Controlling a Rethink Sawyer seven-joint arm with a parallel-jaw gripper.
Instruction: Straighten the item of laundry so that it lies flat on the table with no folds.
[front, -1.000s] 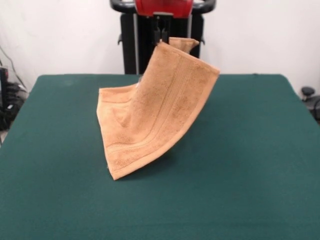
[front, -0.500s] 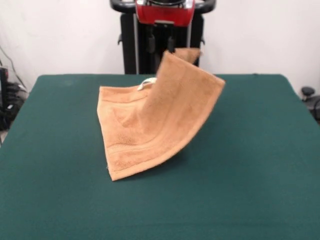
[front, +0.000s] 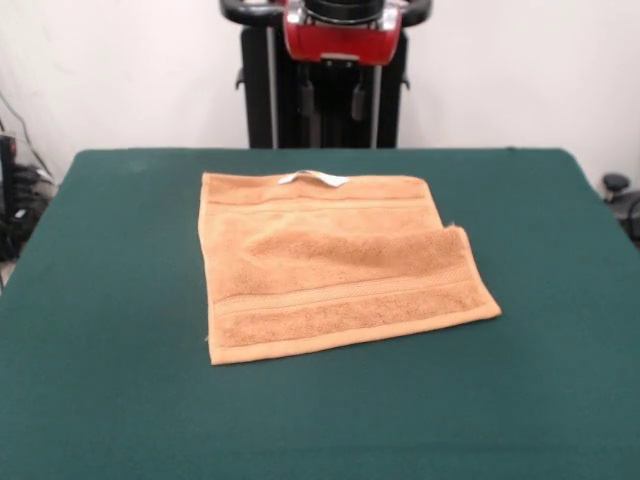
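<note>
Item: towel (front: 330, 265), lying on desk (front: 100, 400), one fold left. My hand (front: 332, 100) released, still high. Risk: regrasping both layers would drag it crooked.

No readable text, label, brand, number or sign shows anywhere. The small white tag loop (front: 313, 178) on the far hem of the orange-tan hand towel (front: 335, 265) shows no lettering, and the dark green counter (front: 110, 400) carries no markings. The red arm housing (front: 343, 35) shows none either.
</note>
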